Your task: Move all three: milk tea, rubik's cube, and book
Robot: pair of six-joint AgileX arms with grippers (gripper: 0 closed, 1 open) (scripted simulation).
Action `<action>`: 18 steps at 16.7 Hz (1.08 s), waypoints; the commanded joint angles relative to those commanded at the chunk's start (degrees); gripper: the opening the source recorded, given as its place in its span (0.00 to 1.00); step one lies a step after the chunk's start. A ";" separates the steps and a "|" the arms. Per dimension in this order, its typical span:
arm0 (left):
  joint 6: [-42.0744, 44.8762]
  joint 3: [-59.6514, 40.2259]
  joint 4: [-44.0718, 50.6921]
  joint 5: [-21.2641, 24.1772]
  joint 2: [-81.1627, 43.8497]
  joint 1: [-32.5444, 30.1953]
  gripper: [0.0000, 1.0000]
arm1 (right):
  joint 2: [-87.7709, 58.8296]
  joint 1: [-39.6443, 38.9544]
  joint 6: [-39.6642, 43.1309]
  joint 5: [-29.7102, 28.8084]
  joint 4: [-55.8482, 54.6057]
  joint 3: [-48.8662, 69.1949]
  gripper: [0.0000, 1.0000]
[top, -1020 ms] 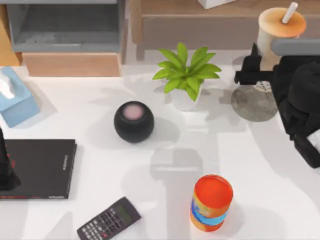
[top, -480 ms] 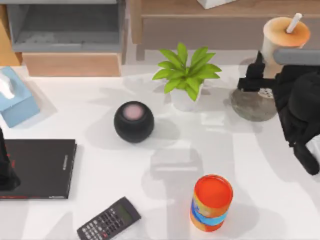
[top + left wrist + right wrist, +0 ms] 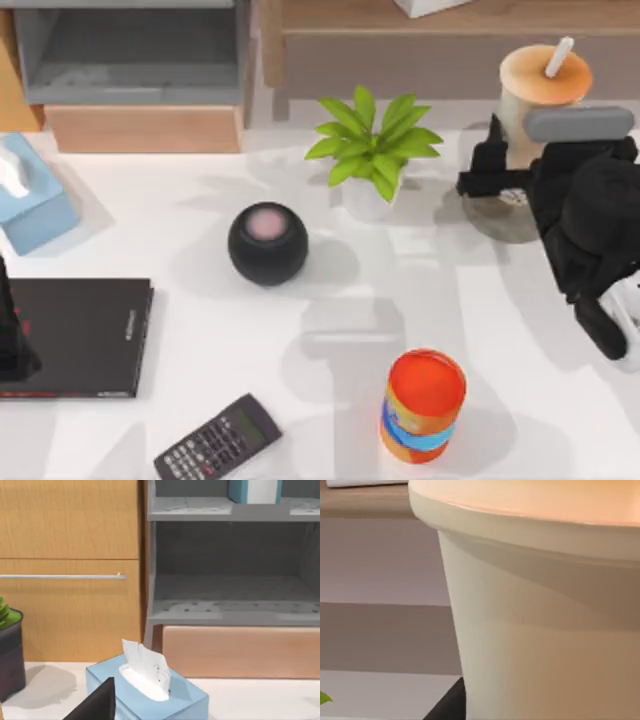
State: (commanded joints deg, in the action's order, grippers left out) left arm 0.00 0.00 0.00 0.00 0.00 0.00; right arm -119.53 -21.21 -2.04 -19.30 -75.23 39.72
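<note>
My right tool (image 3: 505, 165) is clamped around the milk tea (image 3: 543, 88), holding it above the coaster (image 3: 503, 215) (upright, so nothing spills); I cannot tell the left tool's state.

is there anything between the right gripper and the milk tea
Nothing visible. The right gripper is right at the milk tea, over the grey coaster at the table's right rear; the right wrist view has the cup wall close up. The potted plant stands off to the left.

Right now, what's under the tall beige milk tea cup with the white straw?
Under the tall beige milk tea cup, a grey round coaster lies partly visible; the right gripper and arm cover the cup's base.
</note>
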 joint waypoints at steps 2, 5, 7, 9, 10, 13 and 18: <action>0.00 0.00 0.00 0.00 0.00 0.00 1.00 | 0.00 0.00 0.00 0.00 0.00 0.00 0.23; 0.00 0.00 0.00 0.00 0.00 0.00 1.00 | 0.00 0.00 0.00 0.00 0.00 0.00 0.45; 0.00 0.00 0.00 0.00 0.00 0.00 1.00 | 0.00 0.00 0.00 0.00 0.00 0.00 0.60; 0.00 0.00 0.00 0.00 0.00 0.00 1.00 | 0.00 0.00 0.00 0.00 0.00 0.00 0.75; 0.00 0.00 0.00 0.00 0.00 0.00 1.00 | 0.00 0.00 0.00 0.00 0.00 0.00 0.83; 0.00 0.00 0.00 0.00 0.00 0.00 1.00 | 0.00 0.00 0.00 0.00 0.00 0.00 1.00; 0.00 0.00 0.00 0.00 0.00 0.00 1.00 | 0.00 0.00 0.00 0.00 0.00 0.00 1.00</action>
State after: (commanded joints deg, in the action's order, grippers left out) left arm 0.00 0.00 0.00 0.00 0.00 0.00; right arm -119.53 -21.21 -2.04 -19.30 -75.23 39.72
